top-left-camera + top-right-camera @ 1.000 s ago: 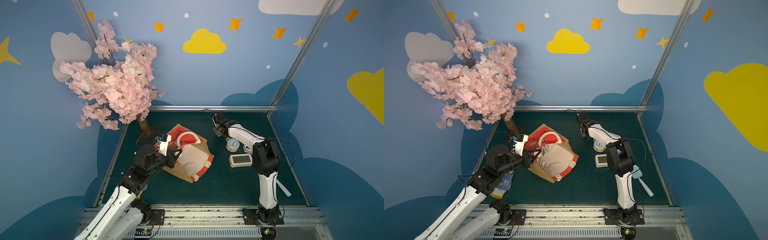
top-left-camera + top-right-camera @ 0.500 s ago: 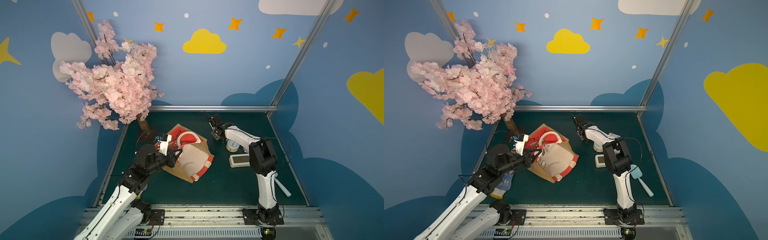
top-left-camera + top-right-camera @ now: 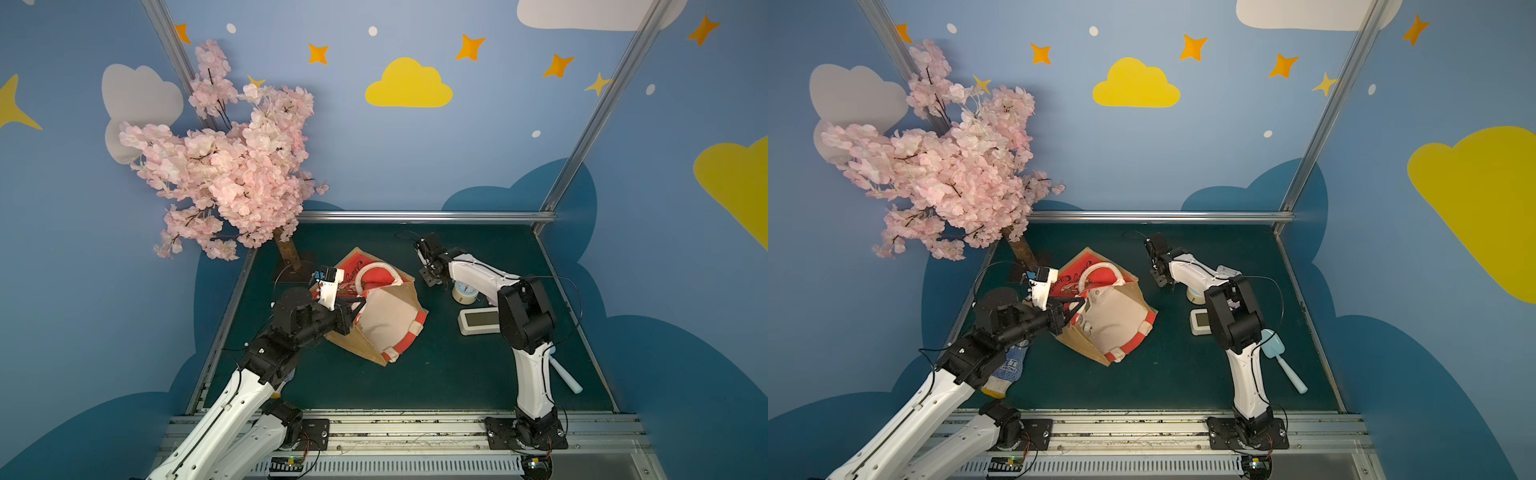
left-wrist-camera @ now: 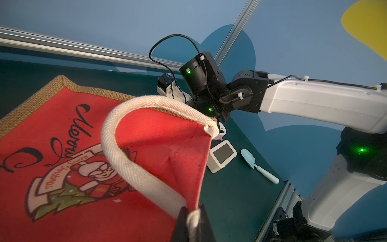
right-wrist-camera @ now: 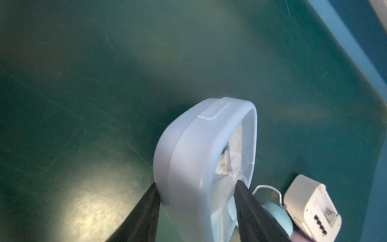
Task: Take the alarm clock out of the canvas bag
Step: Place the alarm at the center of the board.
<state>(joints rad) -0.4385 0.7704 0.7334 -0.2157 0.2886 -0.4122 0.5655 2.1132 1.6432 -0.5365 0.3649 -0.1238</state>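
Observation:
The canvas bag (image 3: 386, 320) lies on its side mid-table, cream lining up, with its red printed panel (image 4: 62, 146) towards the tree. My left gripper (image 4: 193, 222) is shut on one white rope handle (image 4: 134, 174) at the bag's mouth and holds it lifted (image 3: 353, 309). The alarm clock (image 5: 199, 157), pale blue and round-cornered, stands on the green table (image 3: 463, 291) outside the bag and right of it, between my right gripper's fingers. My right gripper (image 5: 196, 184) is open, one black finger on each side of the clock, which looks blurred against them.
A white digital clock (image 3: 478, 322) lies just in front of another, round clock. A light blue toy shovel rests by the right arm's base. A blossom tree (image 3: 232, 166) fills the back left corner. A blue-and-white glove (image 3: 1009, 365) lies under my left arm.
The right jaws have spread wider round the alarm clock and the right wrist has drifted a little left. The clock has been lowered to the table and let go. The left arm and bag have not moved.

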